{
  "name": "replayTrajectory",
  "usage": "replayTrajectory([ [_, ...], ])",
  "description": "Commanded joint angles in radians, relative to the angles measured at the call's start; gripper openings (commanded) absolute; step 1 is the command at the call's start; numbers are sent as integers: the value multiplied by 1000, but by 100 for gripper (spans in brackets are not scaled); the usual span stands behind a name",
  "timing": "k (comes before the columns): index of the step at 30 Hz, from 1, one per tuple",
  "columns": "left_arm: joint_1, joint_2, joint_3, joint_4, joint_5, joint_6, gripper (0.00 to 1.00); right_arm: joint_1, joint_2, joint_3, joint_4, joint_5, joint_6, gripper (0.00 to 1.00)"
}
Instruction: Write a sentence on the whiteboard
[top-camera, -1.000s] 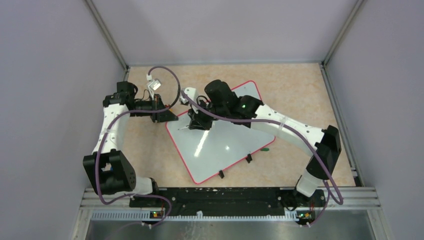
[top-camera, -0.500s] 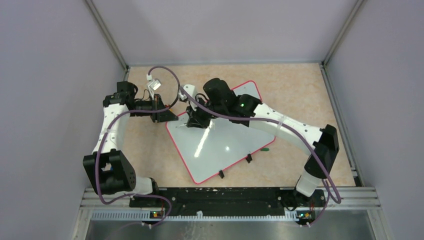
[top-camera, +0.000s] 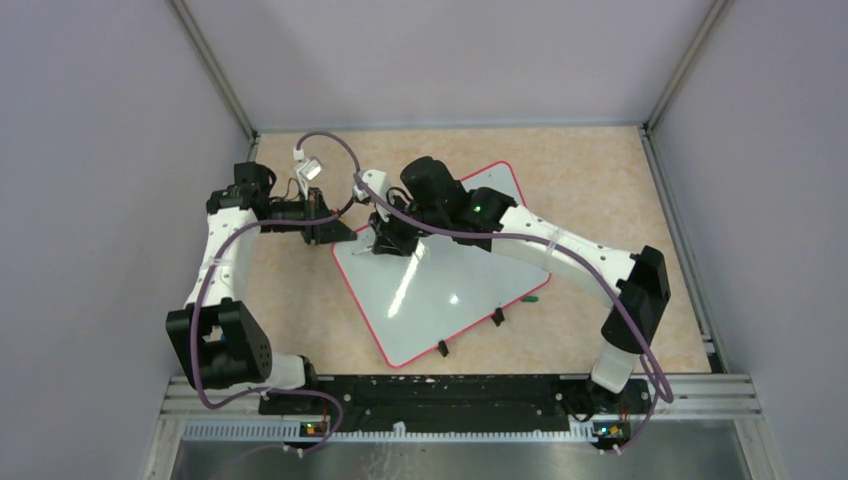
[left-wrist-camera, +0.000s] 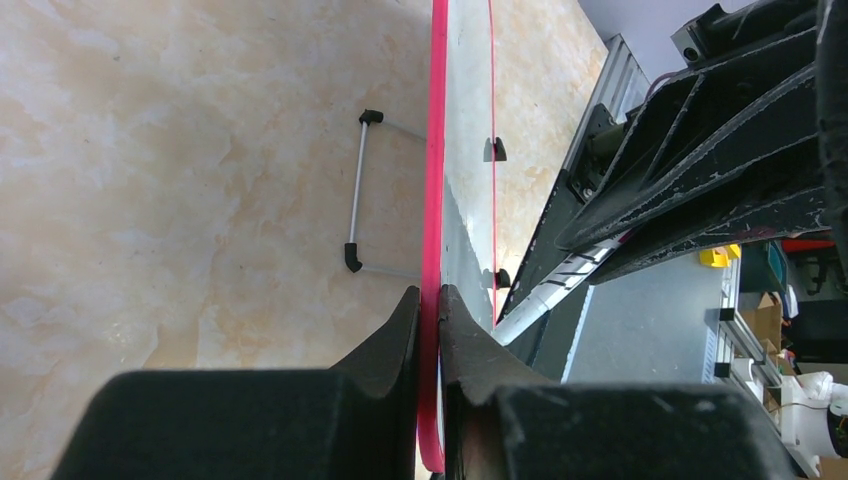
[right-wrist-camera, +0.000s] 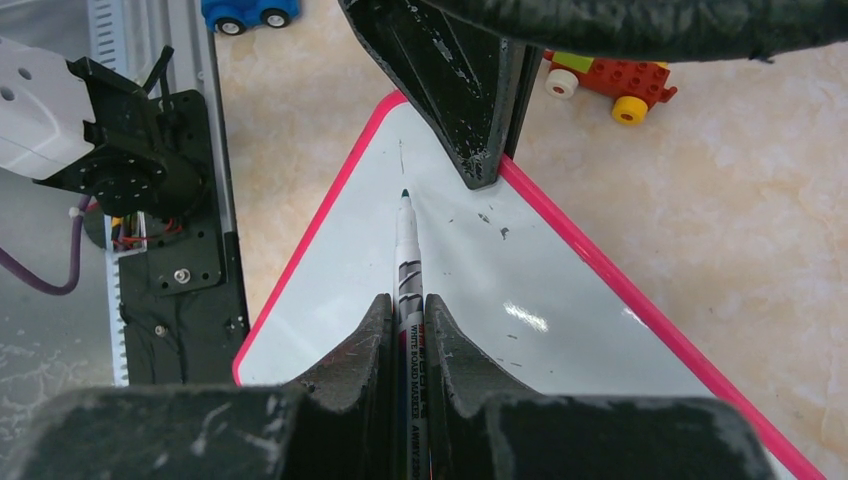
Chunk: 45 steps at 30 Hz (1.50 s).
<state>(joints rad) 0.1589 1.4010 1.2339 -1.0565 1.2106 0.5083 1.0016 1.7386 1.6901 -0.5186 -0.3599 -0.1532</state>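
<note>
The whiteboard lies slanted on the table, glossy white with a pink rim. My left gripper is shut on its left corner; in the left wrist view the jaws pinch the pink rim edge-on. My right gripper hovers over the board's far left part, shut on a white board marker. The marker's green tip points at the board near that corner. Of the sentence, only one thin short stroke shows just beyond the tip.
A small green cap lies on the table by the board's right edge. Two black clips sit on the board's near edge. A wire stand lies beside the rim. A blue toy and a red-yellow toy are in the right wrist view.
The right arm has shifted a little to the left, carrying the marker slightly left over the board. The left arm and the board have not moved.
</note>
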Motion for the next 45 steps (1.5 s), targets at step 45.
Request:
replayTrajectory([
  [45, -16, -5, -1, 31, -29, -4, 0, 42, 77, 102, -22, 68, -8, 0],
])
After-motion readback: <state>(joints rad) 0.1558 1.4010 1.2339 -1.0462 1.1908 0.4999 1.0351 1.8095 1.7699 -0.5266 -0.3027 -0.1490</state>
